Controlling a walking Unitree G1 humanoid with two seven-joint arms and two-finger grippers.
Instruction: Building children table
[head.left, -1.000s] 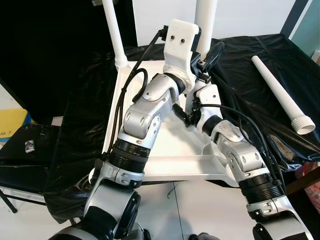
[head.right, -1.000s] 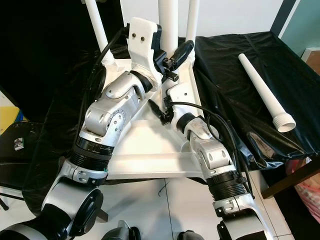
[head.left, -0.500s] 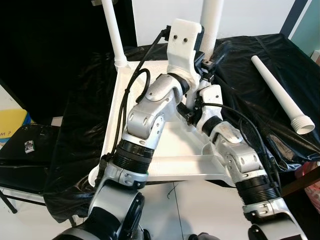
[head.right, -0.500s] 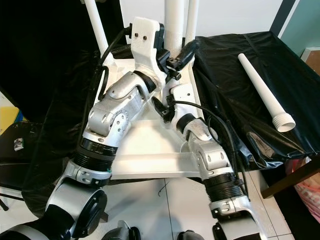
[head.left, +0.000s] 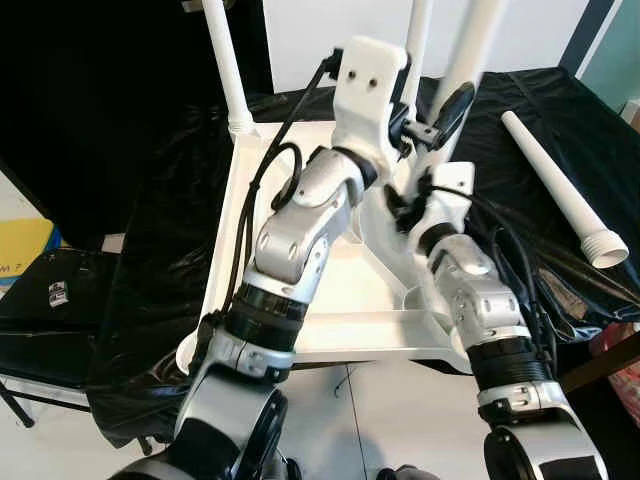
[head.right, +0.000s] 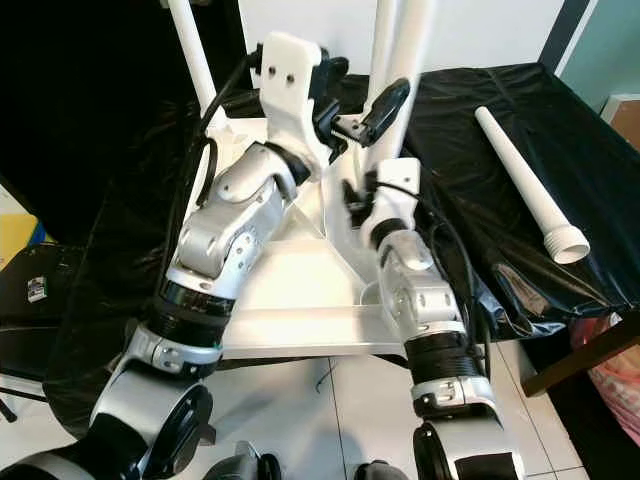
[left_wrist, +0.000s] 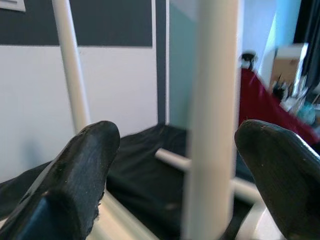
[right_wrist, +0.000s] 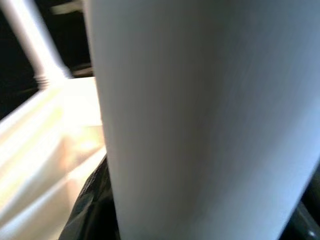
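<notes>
The white children's table lies upside down on a work surface draped in black plastic sheeting. Legs stand upright from its underside — one at the far left corner, one behind the arms.

The right gripper is closed around a tilted white leg near the far right corner; in the right wrist view that leg's surface lies directly against the camera. The left gripper is spread wide, its fingers either side of a white leg without touching it.

A loose leg, threaded end toward the robot, lies on the sheeting to the right, well apart from the table.

Room: white wall behind, dark panel at left, pale tiled floor below, a black chair at lower left.
</notes>
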